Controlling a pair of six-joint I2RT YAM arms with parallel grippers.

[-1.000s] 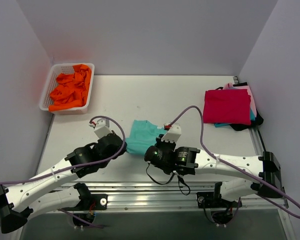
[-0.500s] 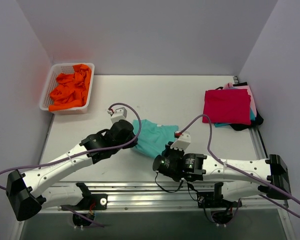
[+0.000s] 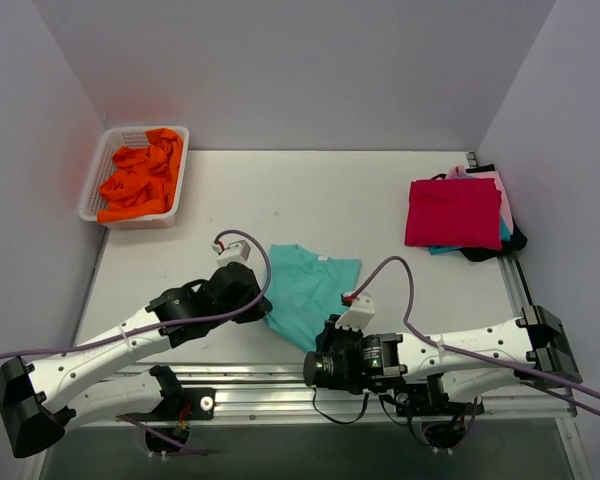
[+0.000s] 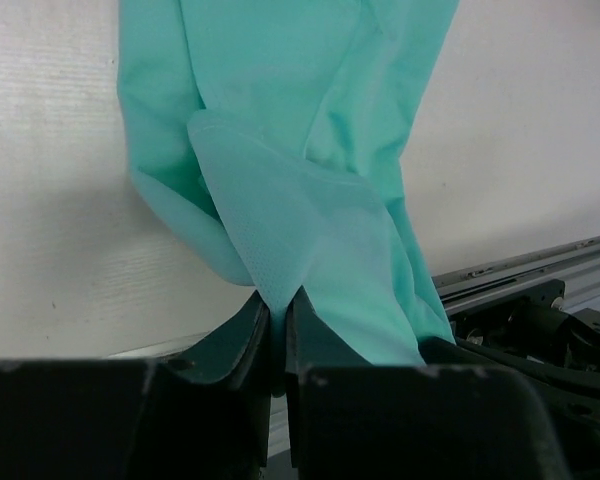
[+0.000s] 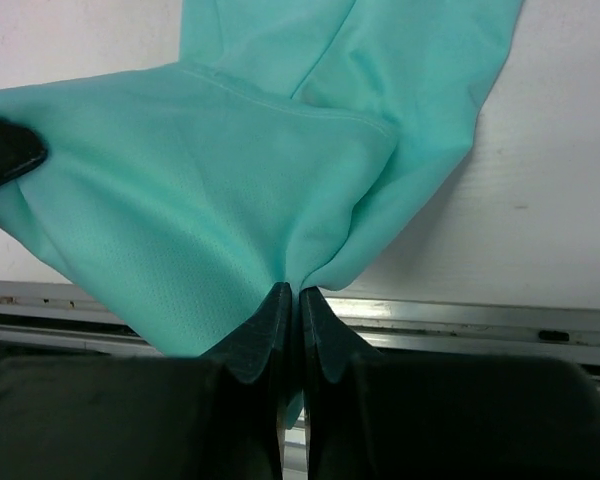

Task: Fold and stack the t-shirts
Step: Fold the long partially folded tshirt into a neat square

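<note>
A teal t-shirt (image 3: 310, 290) lies partly spread at the near middle of the table. My left gripper (image 3: 263, 305) is shut on its near left edge; in the left wrist view the cloth (image 4: 310, 200) rises from the pinched jaws (image 4: 278, 305). My right gripper (image 3: 318, 345) is shut on the shirt's near right edge at the table's front rail; in the right wrist view the cloth (image 5: 230, 170) fans out from the gripper (image 5: 290, 295). A stack of folded shirts (image 3: 455, 213), red on top, sits at the far right.
A white basket (image 3: 100, 205) holding crumpled orange shirts (image 3: 140, 175) stands at the far left corner. A metal rail (image 3: 280, 385) runs along the table's near edge. Grey walls close in three sides.
Both grippers have pulled the teal shirt toward the near edge, spreading it out. The right gripper has moved down to the front rail; the left has moved slightly toward the near edge.
</note>
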